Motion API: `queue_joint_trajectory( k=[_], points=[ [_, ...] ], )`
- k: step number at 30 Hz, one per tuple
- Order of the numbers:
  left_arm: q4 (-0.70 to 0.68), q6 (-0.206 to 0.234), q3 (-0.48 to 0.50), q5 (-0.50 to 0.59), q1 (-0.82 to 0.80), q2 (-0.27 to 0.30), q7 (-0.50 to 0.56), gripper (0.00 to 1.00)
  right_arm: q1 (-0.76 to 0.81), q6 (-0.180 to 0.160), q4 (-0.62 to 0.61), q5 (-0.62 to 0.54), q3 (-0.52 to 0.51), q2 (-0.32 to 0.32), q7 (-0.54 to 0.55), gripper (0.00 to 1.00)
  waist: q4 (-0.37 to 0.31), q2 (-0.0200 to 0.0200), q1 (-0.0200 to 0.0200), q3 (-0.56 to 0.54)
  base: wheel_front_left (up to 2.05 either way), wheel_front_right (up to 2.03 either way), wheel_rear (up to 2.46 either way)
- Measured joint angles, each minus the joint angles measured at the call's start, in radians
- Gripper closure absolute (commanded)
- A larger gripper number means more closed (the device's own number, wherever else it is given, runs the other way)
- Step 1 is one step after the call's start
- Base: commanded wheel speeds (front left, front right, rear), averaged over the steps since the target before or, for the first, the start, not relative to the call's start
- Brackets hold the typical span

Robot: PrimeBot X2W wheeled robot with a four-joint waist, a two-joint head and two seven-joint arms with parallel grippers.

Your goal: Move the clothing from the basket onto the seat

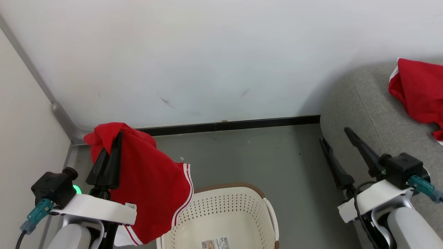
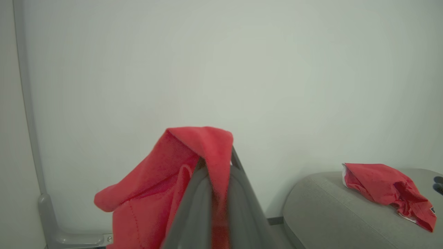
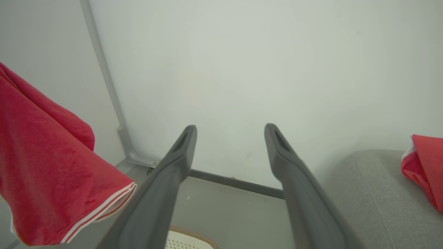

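- While the left gripper point(image 1: 114, 145) is clamping its two dark fingers shut on a red garment point(image 1: 148, 186), that garment is hanging in the air, lifted clear of the basket point(image 1: 221, 207).
- It is draping over the fingertips like a hood, and its long axis is running downward. Its striped hem is dangling over the basket's left rim.
- A second red garment point(image 1: 418, 93) is lying crumpled on the sofa point(image 1: 363, 100), well in from the sofa's rounded left edge.
- No cloth is showing in the part of the basket that is in view, and a printed label point(image 1: 215, 243) is lying on its bottom. By my reading, the held piece is looking like the last one to move.
- The basket is standing on the grey floor point(image 1: 259, 155) between the two arms, and the sofa is sitting just beyond its right side.
- The right gripper point(image 1: 334, 134) is holding its fingers spread wide with nothing between them. It is hovering beside the sofa's left edge.
- The coming move is turning on one relation. The sofa is lying to the right of the loaded gripper, across the basket, so the left arm is facing a long sideways carry.
- The right arm is standing nearer the sofa, but it is carrying nothing.
- I am judging that the trailing hem is needing enough height to pass over the basket's rim and the sofa's edge.
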Motion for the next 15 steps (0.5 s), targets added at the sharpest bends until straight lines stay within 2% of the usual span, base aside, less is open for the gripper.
queue_joint_trajectory(
  k=[7,15],
  points=[
    [-0.043,0.0,-0.003,0.001,0.013,0.008,0.0,1.0,0.012,0.0,-0.003,0.023,0.039,0.001,0.0,0.0,-0.004,0.0,0.0,-0.025,0.0,0.0,0.0],
    [-0.11,-0.007,-0.046,0.026,0.006,0.027,0.02,1.0,0.012,0.0,-0.028,0.071,0.143,-0.002,0.0,0.0,-0.012,0.0,0.0,-0.034,0.0,0.0,0.0]
  ],
)
